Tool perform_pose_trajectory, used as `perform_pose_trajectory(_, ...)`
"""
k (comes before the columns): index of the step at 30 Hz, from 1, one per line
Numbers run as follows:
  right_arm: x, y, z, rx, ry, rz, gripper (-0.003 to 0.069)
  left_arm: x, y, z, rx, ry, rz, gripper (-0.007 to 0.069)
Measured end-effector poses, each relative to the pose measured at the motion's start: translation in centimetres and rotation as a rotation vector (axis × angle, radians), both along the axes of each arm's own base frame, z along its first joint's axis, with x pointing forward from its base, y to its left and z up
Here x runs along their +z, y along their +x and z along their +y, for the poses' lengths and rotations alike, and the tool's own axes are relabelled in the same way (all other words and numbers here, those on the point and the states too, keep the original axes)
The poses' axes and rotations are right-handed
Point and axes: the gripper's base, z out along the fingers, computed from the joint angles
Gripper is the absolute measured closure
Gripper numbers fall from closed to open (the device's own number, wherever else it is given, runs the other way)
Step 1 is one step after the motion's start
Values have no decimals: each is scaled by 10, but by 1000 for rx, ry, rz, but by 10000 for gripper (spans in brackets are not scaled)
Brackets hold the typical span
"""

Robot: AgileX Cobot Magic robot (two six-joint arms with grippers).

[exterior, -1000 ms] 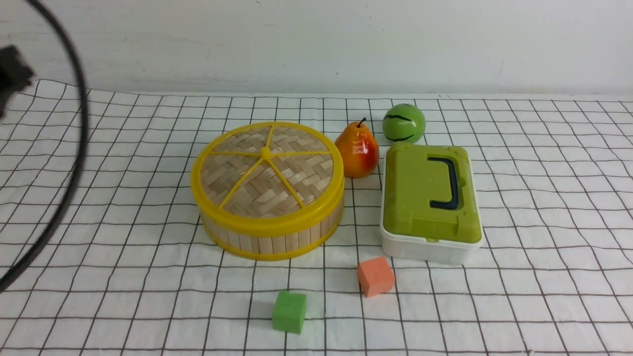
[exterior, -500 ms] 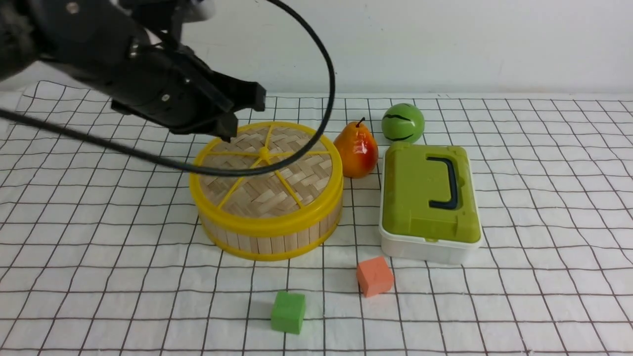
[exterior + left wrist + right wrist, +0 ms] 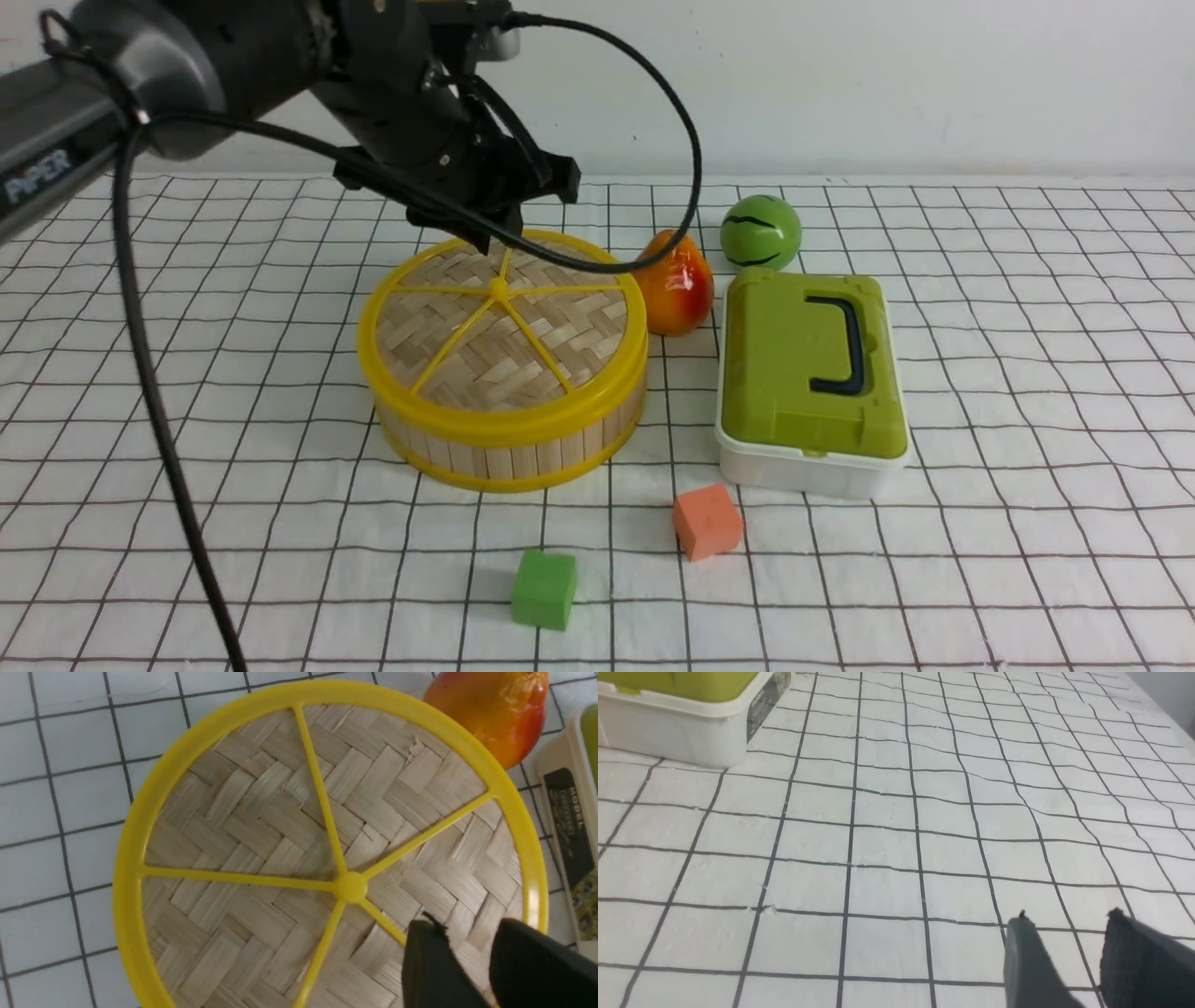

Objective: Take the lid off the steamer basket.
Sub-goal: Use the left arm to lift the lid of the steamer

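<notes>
The lid (image 3: pixel 502 322) lies under my left gripper (image 3: pixel 467 928), whose jaws are parted a little and empty, above the weave near the rim. It sits on the steamer basket (image 3: pixel 509 453), with a pear (image 3: pixel 680 291) just beside. My right gripper (image 3: pixel 1066 919), likewise parted and empty, hangs over the cloth (image 3: pixel 878 835).

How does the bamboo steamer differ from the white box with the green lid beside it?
The steamer basket is round, with bamboo-slat walls and yellow rims; the box is rectangular white plastic. The steamer's lid is flat woven bamboo with yellow spokes; the box's green lid carries a dark handle. The left gripper is over the steamer's lid; none is at the box. Both stand on the checked cloth with lids on.
</notes>
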Motion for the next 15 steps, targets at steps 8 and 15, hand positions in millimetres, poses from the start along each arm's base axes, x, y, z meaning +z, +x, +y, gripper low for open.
perform_pose_trajectory(8, 0, 0, 0, 0, 0, 0, 419, -41, 20, -7, 50, 172, -11, 251)
perform_pose_trajectory(15, 0, 0, 0, 0, 0, 0, 419, -51, 24, -8, 124, 126, 14, 306)
